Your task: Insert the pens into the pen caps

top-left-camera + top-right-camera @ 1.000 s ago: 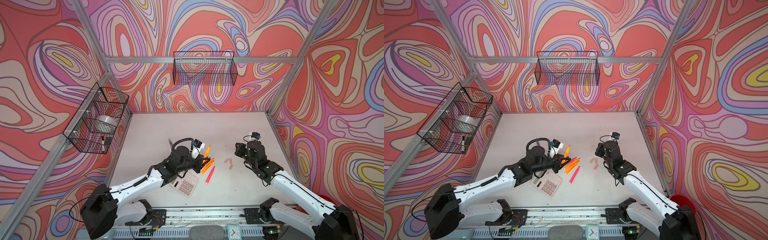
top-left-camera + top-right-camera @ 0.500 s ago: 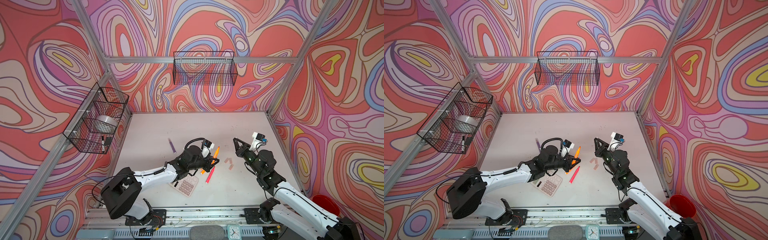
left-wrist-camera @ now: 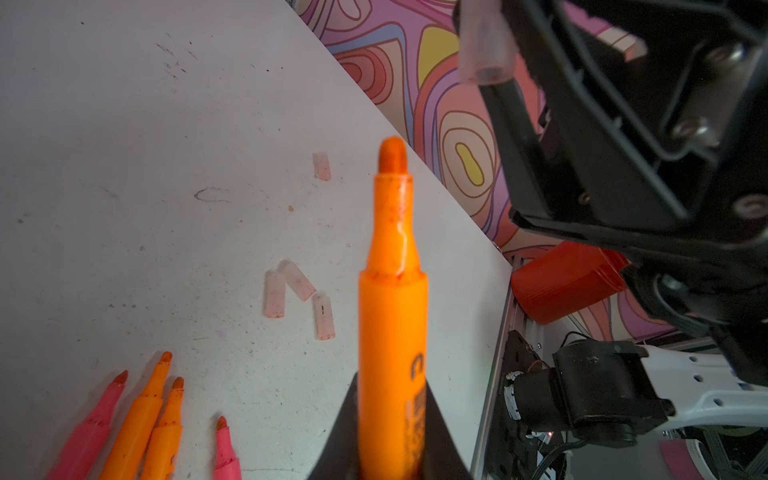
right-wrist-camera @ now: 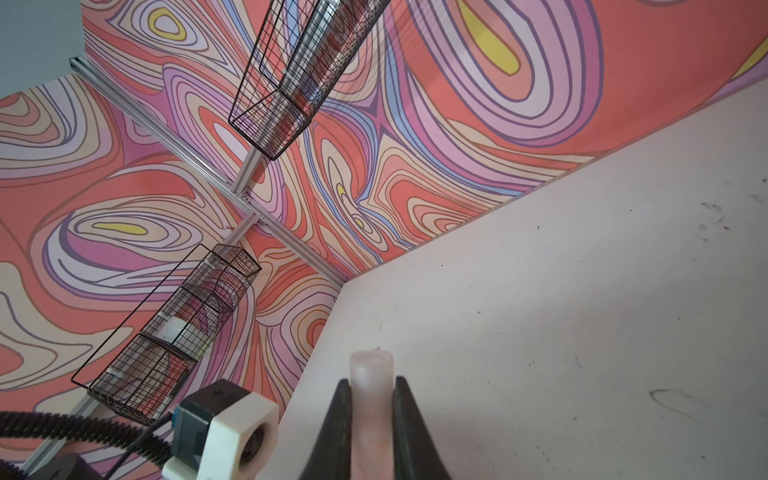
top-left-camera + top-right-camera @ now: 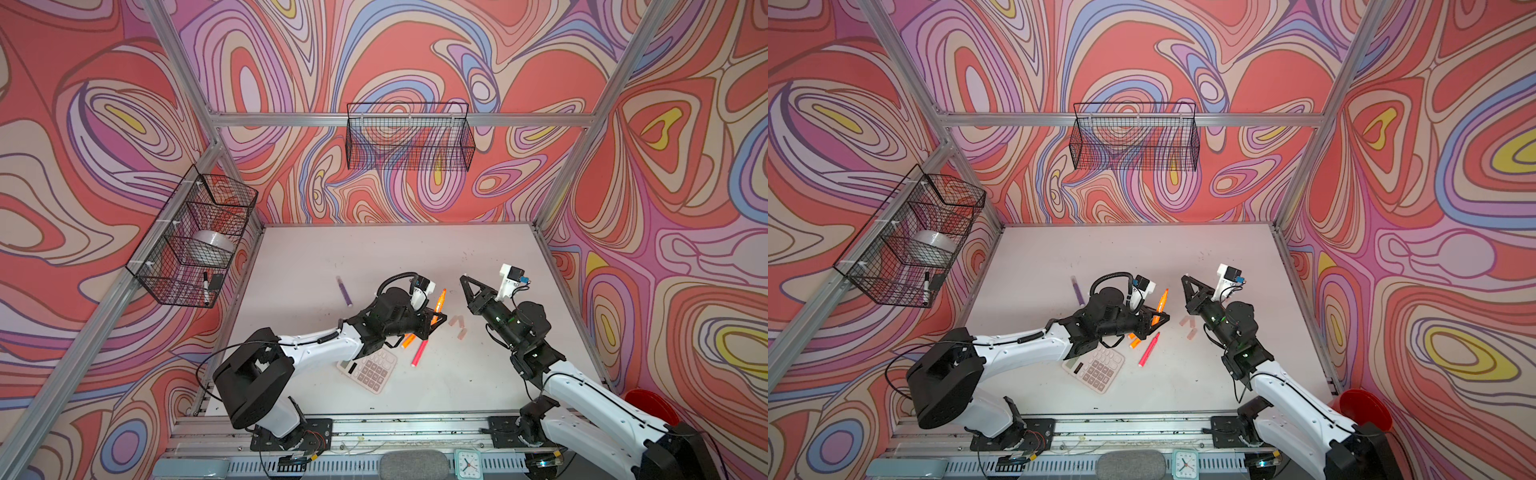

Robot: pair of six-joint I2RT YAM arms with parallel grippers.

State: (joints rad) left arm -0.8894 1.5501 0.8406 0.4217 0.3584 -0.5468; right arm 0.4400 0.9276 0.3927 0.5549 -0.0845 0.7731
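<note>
My left gripper (image 5: 436, 321) is shut on a neon orange pen (image 3: 392, 311), whose bare tip points up and toward the right arm. My right gripper (image 4: 370, 384) is shut on a pale translucent pen cap (image 4: 371, 372) with its open end facing outward. That cap (image 3: 486, 45) hangs a little beyond and above the pen tip, apart from it. Several loose pen caps (image 3: 297, 282) lie on the white table. Two pink and two orange pens (image 3: 137, 415) lie together near the left gripper. A purple pen (image 5: 344, 291) lies alone farther left.
A calculator (image 5: 368, 370) lies by the left forearm. Wire baskets hang on the left wall (image 5: 195, 241) and back wall (image 5: 409, 137); the left one holds a black-and-white marker (image 5: 205, 286). A red cup (image 5: 652, 405) stands off the table's right front corner.
The left gripper carried the orange pen rightward toward the middle. The right gripper rose from the table with the cap and tilted its fingers up and to the left.
</note>
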